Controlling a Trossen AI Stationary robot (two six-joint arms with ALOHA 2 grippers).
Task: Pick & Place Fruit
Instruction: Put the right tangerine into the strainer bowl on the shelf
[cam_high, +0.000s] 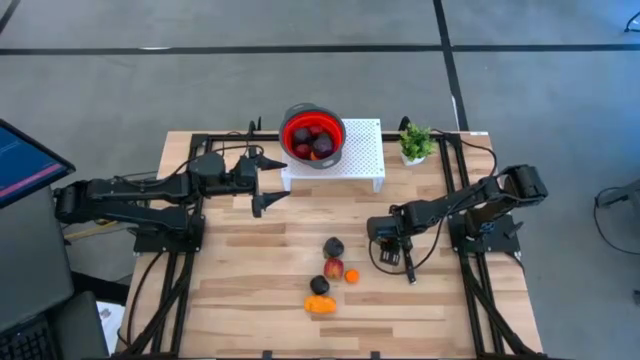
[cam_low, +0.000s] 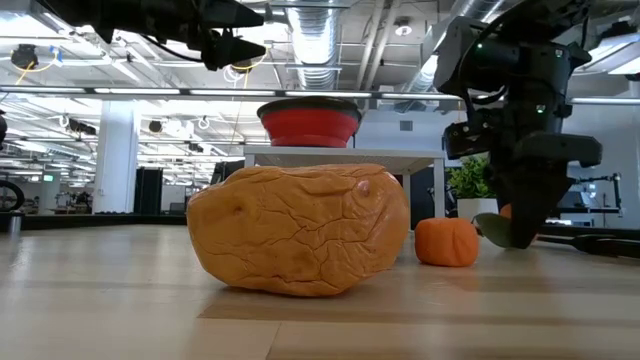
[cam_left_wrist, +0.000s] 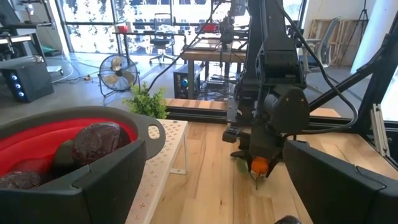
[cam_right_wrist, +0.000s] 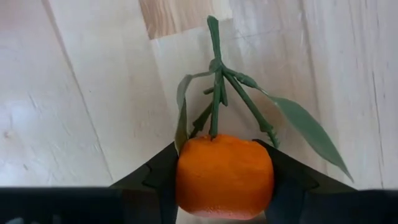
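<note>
So the right gripper (cam_right_wrist: 224, 186) was down near the table on the right side, and it had its jaws pinched on a small orange with a green stem and leaves (cam_right_wrist: 224, 174). In the right wrist view the orange sat squarely between the two dark fingers (cam_right_wrist: 155, 180), one pressing each side, with the stem and leaves poking out forward past the tips. From the left wrist view you could see the same orange (cam_left_wrist: 259, 165) tucked under that gripper, just above the wood.

The left gripper (cam_high: 268, 180) was hanging beside the red bowl (cam_high: 312, 135) with its jaws spread wide, nothing in them. The bowl sat on a white perforated stand (cam_high: 365, 150) at the back of the table and already had a few dark plums (cam_high: 322, 146) in it.

Rest of the fruit was still on the table (cam_high: 240, 260) just left of the right gripper: a dark plum (cam_high: 334, 246), a red-yellow ball (cam_high: 334, 268), another small orange (cam_high: 352, 276), a second plum (cam_high: 319, 286) and the bigger orange piece (cam_high: 320, 304), all bunched close together. Little green potted plant (cam_high: 416, 142) stood next to the stand.
</note>
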